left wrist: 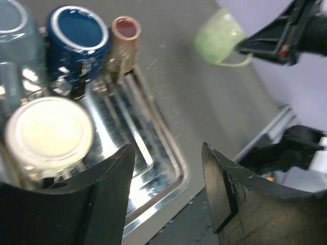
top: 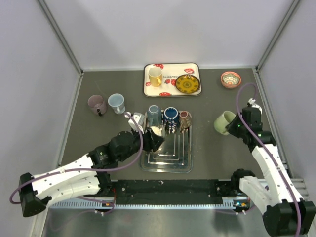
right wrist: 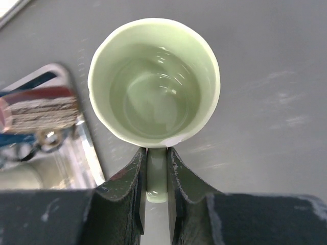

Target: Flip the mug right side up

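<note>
**Colleague:** Where is the mug?

**Me:** I have the green mug [right wrist: 153, 81] in the right pincer [right wrist: 157, 153], out to the right of the steel tray [top: 165, 168] and well apart from it; the fingers are closed on the handle, one on each side; the handle is the slim part, and gripped there I can roll the cup with the wrist alone.

**Colleague:** Is it upright?

**Me:** Not quite, by my reading; from above it leans, mouth turned up and away from the tray; in the right wrist view I look straight into the bowl; I think it hangs clear of the bench [top: 207, 153], though I cannot be sure of the gap.

**Colleague:** And the left arm?

**Me:** The left pincer [left wrist: 167, 153] stands open with nothing in it; it hovers high over the tray, just beside a cream cup [left wrist: 48, 135] that seems to sit mouth down; there it is out of the right arm's way.

**Colleague:** What does the next move call for?

**Me:** I judge that I should level the rim, lower the mug until its base meets the bench, then let go; set down tilted, it could tip.
</note>
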